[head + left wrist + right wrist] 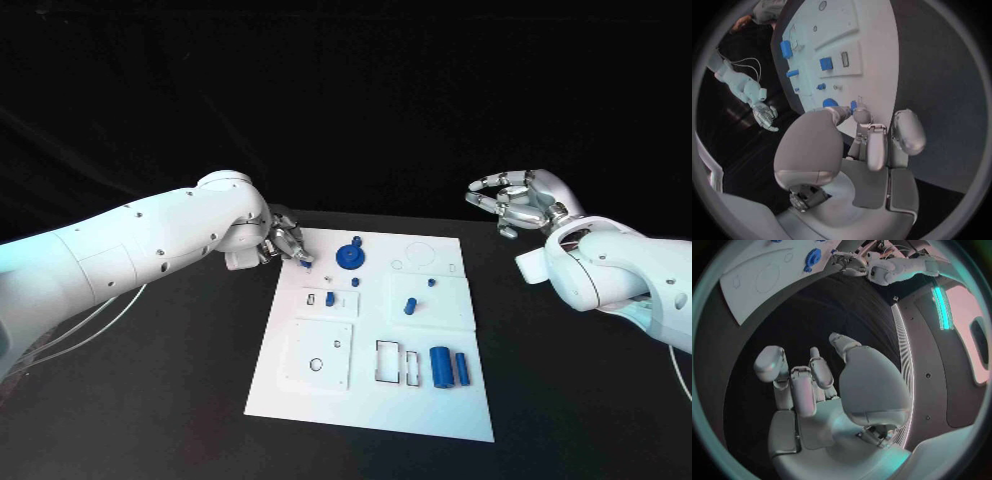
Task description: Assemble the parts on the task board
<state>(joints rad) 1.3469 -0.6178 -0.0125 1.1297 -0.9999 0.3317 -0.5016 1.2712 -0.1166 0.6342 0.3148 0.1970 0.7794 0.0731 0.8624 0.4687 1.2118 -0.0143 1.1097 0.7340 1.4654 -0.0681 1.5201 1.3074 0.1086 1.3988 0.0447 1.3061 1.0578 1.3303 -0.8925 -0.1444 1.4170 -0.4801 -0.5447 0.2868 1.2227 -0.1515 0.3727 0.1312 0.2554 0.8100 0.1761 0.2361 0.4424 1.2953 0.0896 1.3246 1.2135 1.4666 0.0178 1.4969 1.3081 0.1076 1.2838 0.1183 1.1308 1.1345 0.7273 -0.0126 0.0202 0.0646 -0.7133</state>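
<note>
The white task board (375, 400) lies in the middle of the black table. My left hand (281, 243) is at the board's far left corner and pinches a small blue peg (307, 265) between thumb and a fingertip, low over the board (873, 60); the peg (853, 105) shows at the fingertips (862, 116). A blue round wheel part (351, 256) stands just right of it. My right hand (519, 200) hangs in the air off the board's far right corner, fingers apart and empty (811, 385).
Small blue pieces (330, 298) (411, 305) stand in the board's middle plates. A blue cylinder (440, 366) and a blue bar (462, 368) lie near the front right, beside a rectangular slot (392, 362). Bare black table (159, 400) flanks the board.
</note>
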